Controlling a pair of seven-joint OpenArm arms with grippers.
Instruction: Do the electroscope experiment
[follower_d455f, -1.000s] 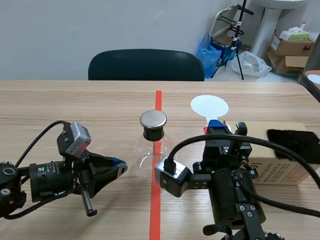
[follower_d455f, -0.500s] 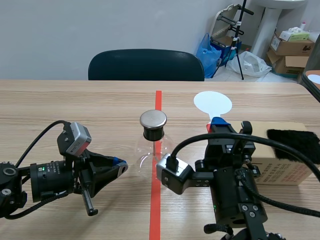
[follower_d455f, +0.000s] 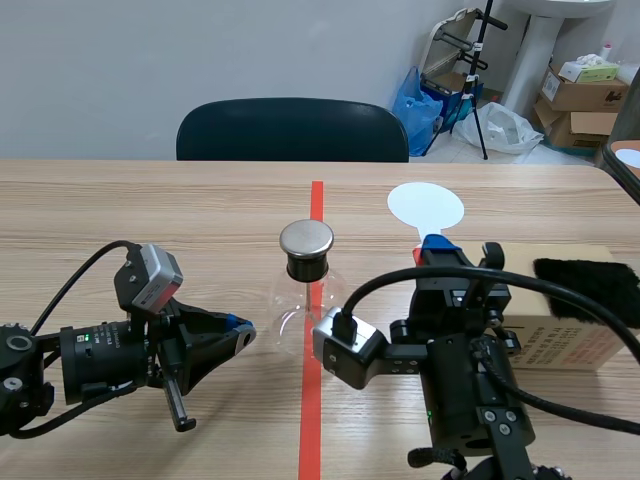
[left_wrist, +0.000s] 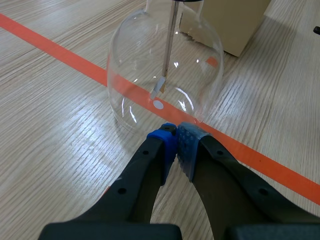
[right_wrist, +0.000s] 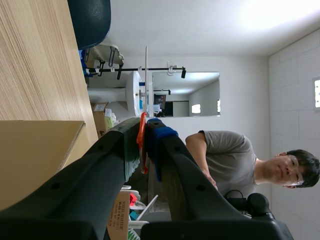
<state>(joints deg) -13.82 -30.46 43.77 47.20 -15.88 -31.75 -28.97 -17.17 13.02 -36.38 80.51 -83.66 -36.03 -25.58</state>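
Electroscope (follower_d455f: 306, 290) (left_wrist: 165, 75): glass flask with metal cap, upright on the orange tape line (follower_d455f: 312, 420), mid-table (follower_d455f: 150, 215).
Left gripper (follower_d455f: 240, 335) (left_wrist: 176, 140): fingers closed on nothing, tips just beside the flask's base.
Right gripper (follower_d455f: 440, 250) (right_wrist: 145, 135): raised, clamped on the white disc paddle (follower_d455f: 426, 208) by its orange handle.
Cardboard box (follower_d455f: 560, 330) with black cloth (follower_d455f: 590, 285) on top: near the table's right edge.

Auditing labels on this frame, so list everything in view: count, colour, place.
flask: one, clear glass with metal cap, on the tape line, centre.
paddle: one, white disc with red handle, in the right gripper.
box: one, tan cardboard, on the table, right side.
cloth: one, black, on the box.
chair: one, dark, behind the table.
cartons: several, brown, floor behind at right, near a blue bag.
person: one, grey shirt, right wrist view only.
left gripper: black, fingers shut on nothing, tips near the flask's base.
right gripper: black, fingers shut on the paddle's handle.
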